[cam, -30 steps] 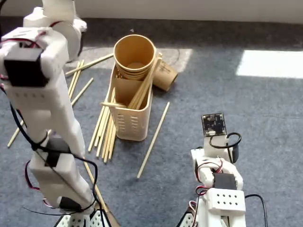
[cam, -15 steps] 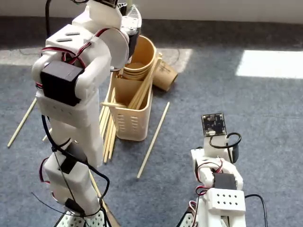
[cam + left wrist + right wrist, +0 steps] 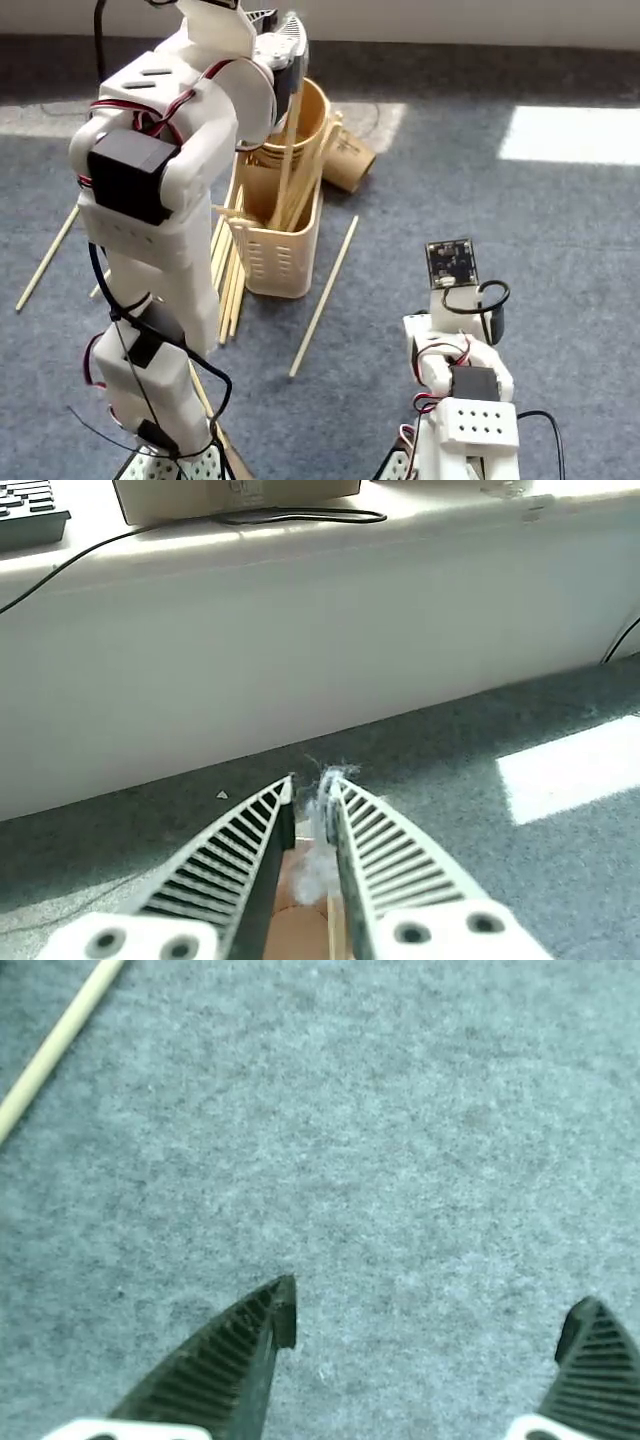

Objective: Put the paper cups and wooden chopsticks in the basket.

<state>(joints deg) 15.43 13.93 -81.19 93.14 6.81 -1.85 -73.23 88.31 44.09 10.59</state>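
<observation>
"Wooden, that stray stick [image 3: 45, 258] on the carpet [image 3: 560, 230], far left. More loose chopsticks [image 3: 225, 280] lie against the basket [image 3: 275, 262]."

"And the left gripper [image 3: 312, 783] above it?"

"Jaws narrow, pinching one chopstick [image 3: 286, 150]. Its lower end is down in the basket, beside the stacked paper cups [image 3: 312, 110]. Another cup [image 3: 352, 160] lies on its side behind."

"The right gripper [image 3: 435, 1315]?"

"Jaws spread wide over carpet, with a lone chopstick [image 3: 325, 295] near."

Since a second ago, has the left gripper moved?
Yes. The left gripper has swung right, from left of the basket to above it, with a chopstick hanging down into it.
</observation>
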